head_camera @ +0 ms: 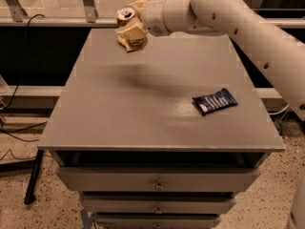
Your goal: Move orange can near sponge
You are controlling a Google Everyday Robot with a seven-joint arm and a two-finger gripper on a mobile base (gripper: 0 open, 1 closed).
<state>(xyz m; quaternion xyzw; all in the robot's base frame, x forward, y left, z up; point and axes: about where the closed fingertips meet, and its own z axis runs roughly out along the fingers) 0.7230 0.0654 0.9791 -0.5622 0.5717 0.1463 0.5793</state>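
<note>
Above the far left corner of the grey worktop [143, 123], the robot's hand [131, 32] grips the orange can [126, 15]. Its cream fingers are clamped around the can's body, and the silver top is tipped toward the camera. The can hangs clear of the surface, with a soft shadow below and to its right. The white arm [228, 13] reaches in from the far right, crossing the back edge. Near the right edge lies a dark blue snack packet [215, 100], flat and well apart from the can. Drawers [159, 178] fill the cabinet front below.

The yellow sponge shows partly on the worktop, just behind the can and fingers, so the carry appears to be under way with its goal partly out of sight. To do the step well, the grip should be kept firm while the can travels high enough to clear the packet. The can should then be righted before it is lowered, so that it lands on its base. It should come down just beside the sponge, not on it, and be let go only once it stands on the surface, or it may roll off an edge.
</note>
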